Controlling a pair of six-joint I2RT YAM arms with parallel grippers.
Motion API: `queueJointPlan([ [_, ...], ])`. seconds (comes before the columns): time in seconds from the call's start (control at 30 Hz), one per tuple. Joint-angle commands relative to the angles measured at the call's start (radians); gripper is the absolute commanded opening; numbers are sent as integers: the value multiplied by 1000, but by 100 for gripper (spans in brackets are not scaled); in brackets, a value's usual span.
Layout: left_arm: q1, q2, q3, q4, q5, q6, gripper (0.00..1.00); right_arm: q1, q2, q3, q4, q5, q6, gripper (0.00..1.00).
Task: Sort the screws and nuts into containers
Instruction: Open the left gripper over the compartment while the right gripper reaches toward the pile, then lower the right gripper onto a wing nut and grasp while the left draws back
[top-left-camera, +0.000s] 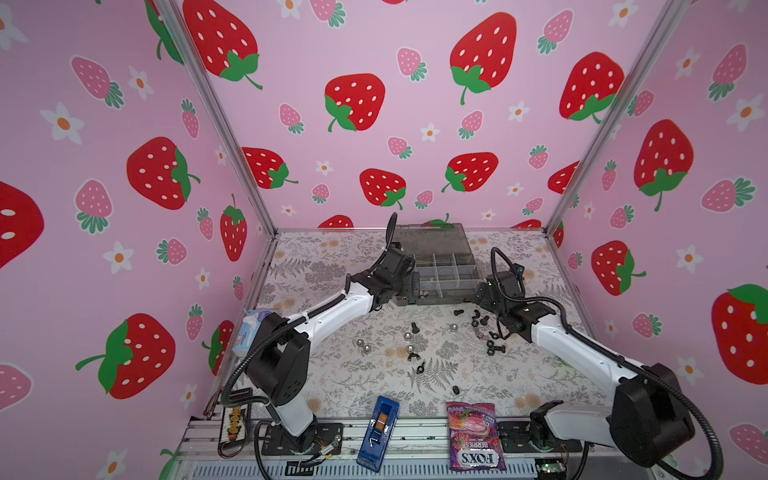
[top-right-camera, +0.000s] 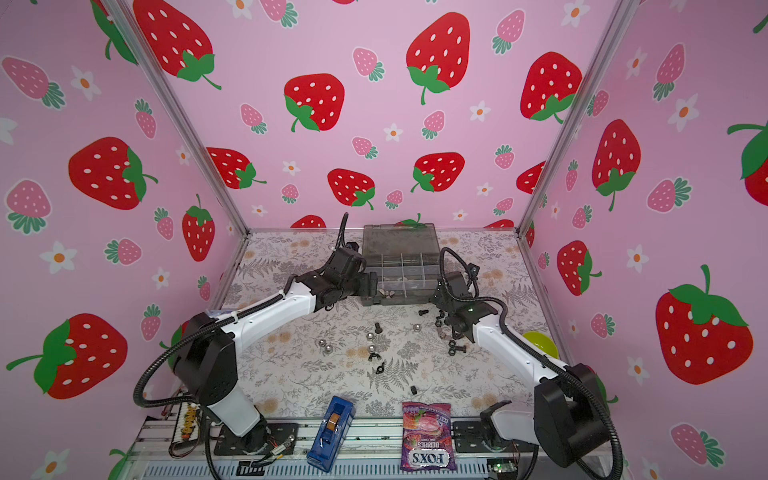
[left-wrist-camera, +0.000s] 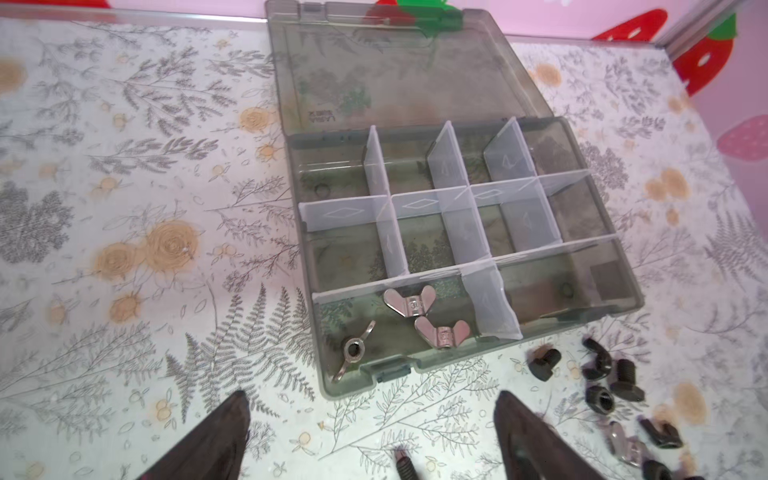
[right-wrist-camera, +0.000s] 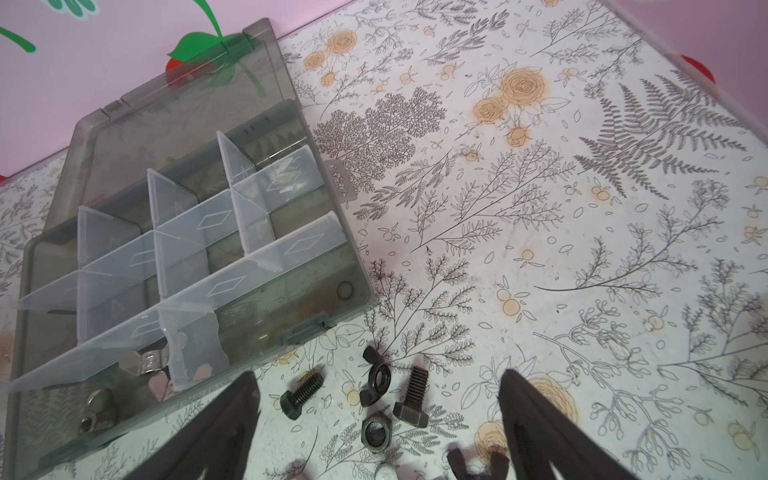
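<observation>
The left fingers (left-wrist-camera: 216, 436), hard to make out in both top views, are seen spread wide and empty at the organiser box's (left-wrist-camera: 606, 249) left front corner. Three silver wing nuts (left-wrist-camera: 409, 303) lie in its front left cell. Before its right front corner, black screws (right-wrist-camera: 301, 395) and black nuts (right-wrist-camera: 376, 432) are seen on the bench (right-wrist-camera: 582, 249) between the right fingers (right-wrist-camera: 536, 428), also wide and empty. Shiny dome nuts (top-left-camera: 360, 343) farther forward are caught by both top views.

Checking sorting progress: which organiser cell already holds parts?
The wide near-row cell by the left pincer: three silver wing nuts lie in it; no parts show in the other cells.
</observation>
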Motion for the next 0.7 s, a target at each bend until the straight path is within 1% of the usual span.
queueJointPlan([
  [0.0,-1,-74,-63,-6,-116,-43,99,-4,36,12,-53,-46,-23,88],
  [0.2,0,-221,-197,-34,-256,-99,99,-4,69,17,-131,-133,-94,82],
  [0.4,7,-331,-318,-43,-337,-168,99,-4,78,-3,-165,-244,-211,78],
  [0.53,16,-379,-385,-47,-344,-226,99,-4,114,-13,-171,-304,-265,78],
  [0.67,21,-403,-431,-65,-328,-262,99,-4,159,-14,-167,-321,-280,76],
])
